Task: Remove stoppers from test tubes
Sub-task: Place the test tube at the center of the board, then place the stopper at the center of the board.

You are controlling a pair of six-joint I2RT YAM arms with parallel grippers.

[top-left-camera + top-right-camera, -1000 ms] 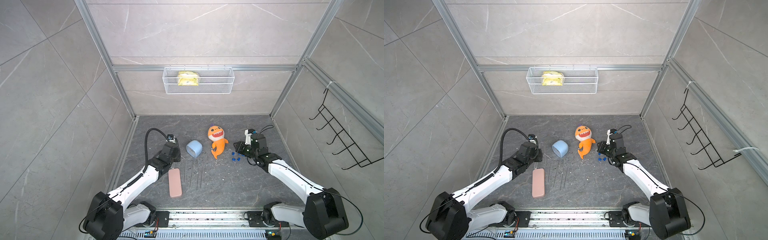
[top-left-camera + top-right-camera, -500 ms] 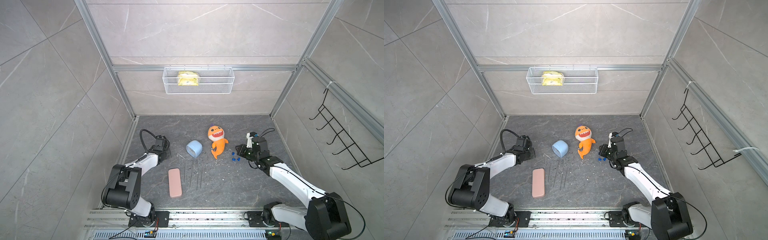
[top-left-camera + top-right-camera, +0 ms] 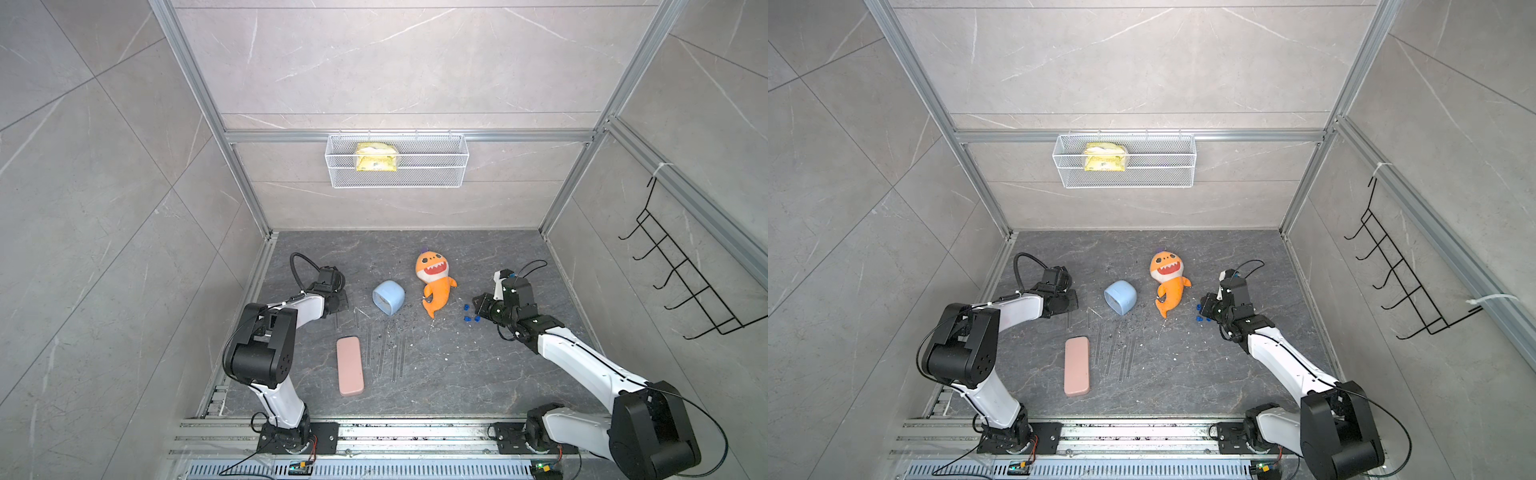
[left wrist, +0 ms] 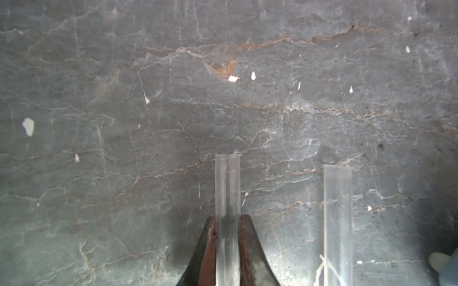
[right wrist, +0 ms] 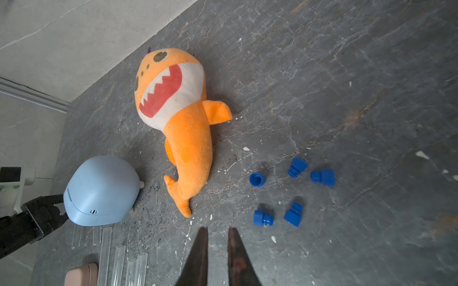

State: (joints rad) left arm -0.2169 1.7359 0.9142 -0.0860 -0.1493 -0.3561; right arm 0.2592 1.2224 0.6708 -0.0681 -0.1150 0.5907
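The left pincer (image 4: 228, 218) is clamped on a thin, see-through test tube (image 4: 228, 183). The tube's long side points straight out ahead of the fingers. Its end is open, with no cap on. A second tube (image 4: 338, 210), also bare, lies just beside it, pointing the same way. In both top views the tubes lie below the middle of the frame, nearer the left arm (image 3: 309, 307).

The five small, bright blue plastic stoppers (image 5: 293, 214) lie loose on the rough, dark grey stone table (image 5: 359, 74). They are just ahead of the right pincer (image 5: 217, 229), whose fingers are almost together and hold nothing.

I think the pulling is done, and the left pincer only needs to let go.
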